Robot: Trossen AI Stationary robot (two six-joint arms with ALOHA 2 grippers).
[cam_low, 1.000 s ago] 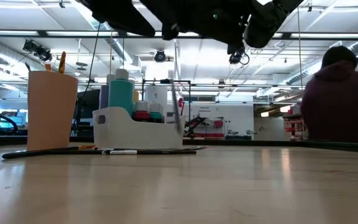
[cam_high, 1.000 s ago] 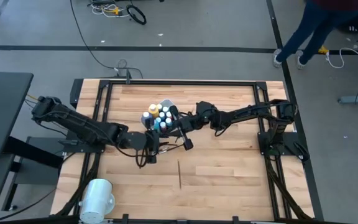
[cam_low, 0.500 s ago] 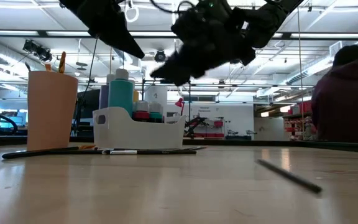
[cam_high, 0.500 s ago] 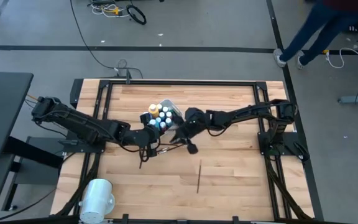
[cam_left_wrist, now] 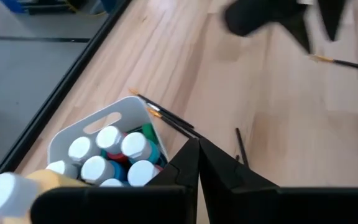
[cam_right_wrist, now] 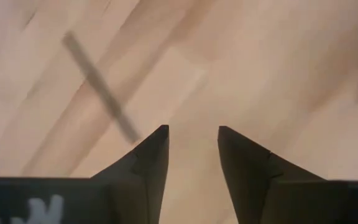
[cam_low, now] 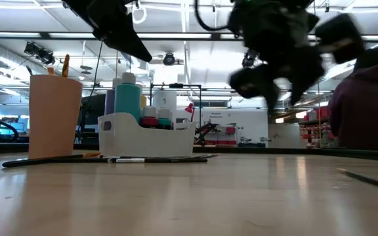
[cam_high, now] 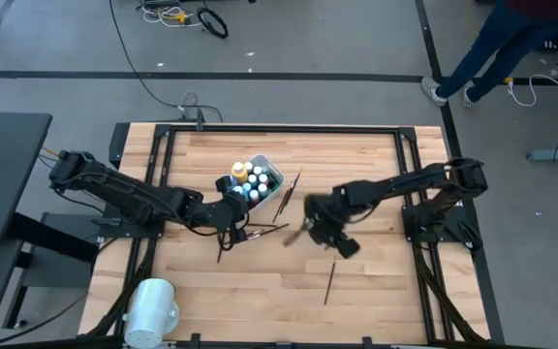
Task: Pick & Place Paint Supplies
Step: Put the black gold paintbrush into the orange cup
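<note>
**Loose brush lies just ahead of the right gripper**

The right gripper (cam_high: 325,233) hangs over the table's middle, fingers parted and empty. A loose brush (cam_high: 329,281) lies flat on the wood just beside it on the near side, long axis running roughly near-to-far with a slight slant. The right arm is clearly nearer. The left gripper (cam_high: 229,215), fingers closed on nothing, sits beside the white tub (cam_high: 272,176) of paint bottles (cam_high: 250,180); more brushes (cam_high: 287,194) lie beside that tub.

Swung clear of the white tub (cam_high: 263,178) now, right gripper (cam_high: 324,233) out over open table with fingers parted and empty. Loose brush (cam_high: 328,282) slid farther toward the right front. Left gripper (cam_high: 243,211) snapped shut beside the tub.
</note>
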